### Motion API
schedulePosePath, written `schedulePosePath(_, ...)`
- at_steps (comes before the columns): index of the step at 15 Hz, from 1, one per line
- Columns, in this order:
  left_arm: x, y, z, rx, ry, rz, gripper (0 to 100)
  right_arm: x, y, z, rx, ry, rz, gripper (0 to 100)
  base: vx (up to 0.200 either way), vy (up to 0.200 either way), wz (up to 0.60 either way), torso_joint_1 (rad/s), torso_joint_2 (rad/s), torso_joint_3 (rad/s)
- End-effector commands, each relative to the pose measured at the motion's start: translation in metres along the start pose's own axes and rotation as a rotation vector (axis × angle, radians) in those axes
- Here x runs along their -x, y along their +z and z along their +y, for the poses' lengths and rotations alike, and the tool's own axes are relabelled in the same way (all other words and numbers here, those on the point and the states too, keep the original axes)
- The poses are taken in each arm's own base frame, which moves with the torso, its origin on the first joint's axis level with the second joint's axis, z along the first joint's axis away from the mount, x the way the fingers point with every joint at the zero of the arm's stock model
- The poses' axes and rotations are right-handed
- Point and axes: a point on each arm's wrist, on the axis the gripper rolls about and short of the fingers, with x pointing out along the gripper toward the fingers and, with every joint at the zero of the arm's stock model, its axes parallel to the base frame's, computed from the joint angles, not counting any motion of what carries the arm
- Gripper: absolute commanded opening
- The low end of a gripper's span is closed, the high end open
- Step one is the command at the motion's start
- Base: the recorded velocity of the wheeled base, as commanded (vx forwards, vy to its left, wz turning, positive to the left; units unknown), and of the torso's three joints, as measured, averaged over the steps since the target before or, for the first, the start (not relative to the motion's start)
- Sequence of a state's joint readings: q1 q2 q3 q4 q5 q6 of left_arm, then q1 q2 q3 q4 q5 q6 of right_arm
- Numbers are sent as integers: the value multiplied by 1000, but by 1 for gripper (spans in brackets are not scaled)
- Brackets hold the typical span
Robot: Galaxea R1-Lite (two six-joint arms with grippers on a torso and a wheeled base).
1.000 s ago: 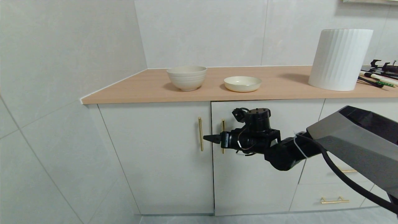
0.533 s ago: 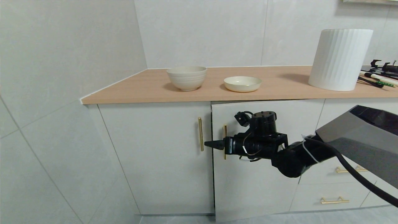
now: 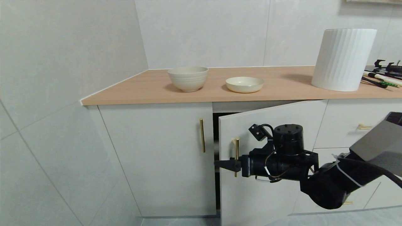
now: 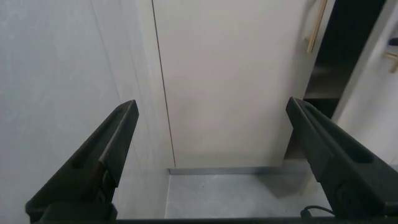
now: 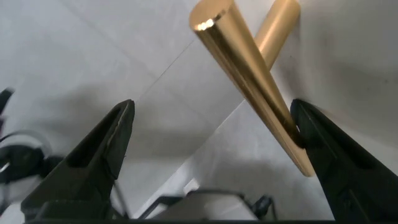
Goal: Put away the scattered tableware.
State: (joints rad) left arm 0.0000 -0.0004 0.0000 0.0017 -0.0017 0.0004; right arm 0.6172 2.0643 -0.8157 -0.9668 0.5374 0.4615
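we saw the bowl (image 3: 188, 78) and small dish (image 3: 244, 84) side by side on the counter (image 3: 282, 84) | we judged both stiff, slick-glazed and breakable (grip at the rim) | right gripper (image 3: 224, 164) stood spread, door handle (image 3: 236, 157) between its fingers | left gripper (image 4: 211, 106) stood spread, holding nothing

White ribbed canister (image 3: 344, 59) on countertop (image 3: 282, 85), dark tools (image 3: 381, 78) beside it.

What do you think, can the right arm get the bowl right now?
Probably not yet. The right tool is low, around the door handle, while the bowl sits up on the counter. Nothing crowds the bowl, so letting go and lifting might reach it.
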Motion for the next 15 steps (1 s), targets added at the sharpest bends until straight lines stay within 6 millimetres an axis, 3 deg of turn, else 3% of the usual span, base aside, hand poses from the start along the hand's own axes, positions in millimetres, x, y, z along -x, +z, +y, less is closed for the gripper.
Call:
schedulePosePath(1,0,0,0,0,0,0,100,23,-4,17,-5,47,23,100,0,0,0,0,0,0)
schedulePosePath(9,0,0,0,-16,-1,-1,100,26,-14,16,-7,76,47,100,0,0,0,0,0,0)
schedulePosePath(11,0,0,-1,-118,-36,-5,100,26,-14,17,-5,76,47,100,0,0,0,0,0,0)
schedulePosePath(13,4,13,-2,-114,-98,-31,100,26,-15,17,-7,76,50,100,0,0,0,0,0,0)
schedulePosePath(15,14,48,-3,-24,-142,-53,100,26,-15,17,-7,76,50,100,0,0,0,0,0,0)
